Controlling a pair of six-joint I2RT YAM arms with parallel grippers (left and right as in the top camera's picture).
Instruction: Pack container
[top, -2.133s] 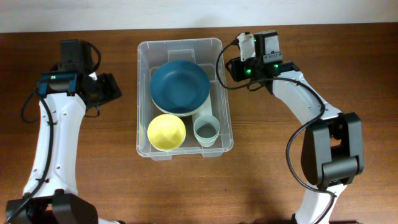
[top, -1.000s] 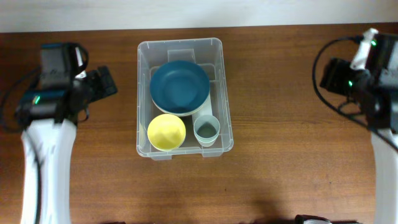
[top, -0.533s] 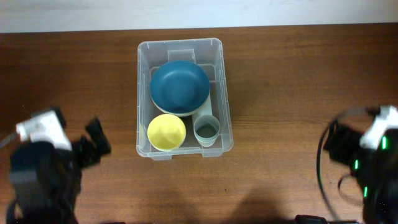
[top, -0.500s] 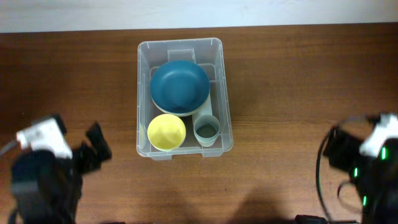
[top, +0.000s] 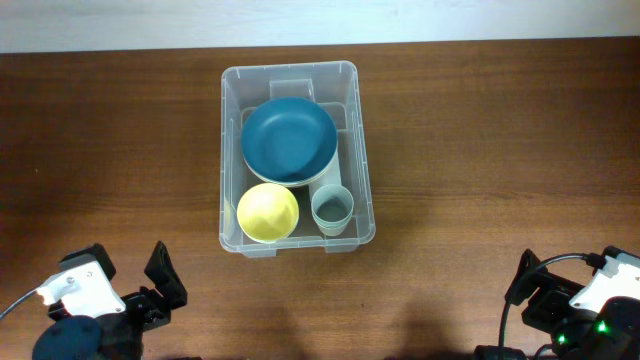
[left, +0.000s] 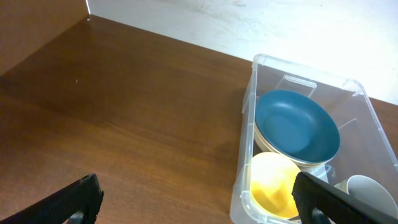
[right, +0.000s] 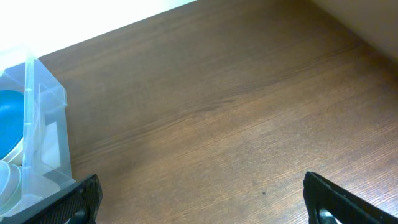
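The clear container (top: 290, 68) stands at the table's middle. Inside it are a dark blue bowl (top: 288, 138) on a paler one, a yellow bowl (top: 268, 212) and a grey-green cup (top: 331, 210). My left gripper (left: 199, 210) is open and empty at the front left corner of the table, well apart from the container (left: 305, 67). Its black fingertip (top: 165, 283) shows from overhead. My right gripper (right: 205, 210) is open and empty at the front right corner, with a fingertip (top: 522, 280) showing from overhead. The container's wall (right: 46, 124) lies far to its left.
Bare brown wooden tabletop (top: 480, 150) surrounds the container on all sides. A pale wall or floor strip (top: 320, 20) runs along the table's far edge. Both arm bodies sit at the bottom edge of the overhead view.
Both arms have pulled back from beside the container to the table's front corners. The right gripper's jaws have spread wider. The container and its contents have not moved.
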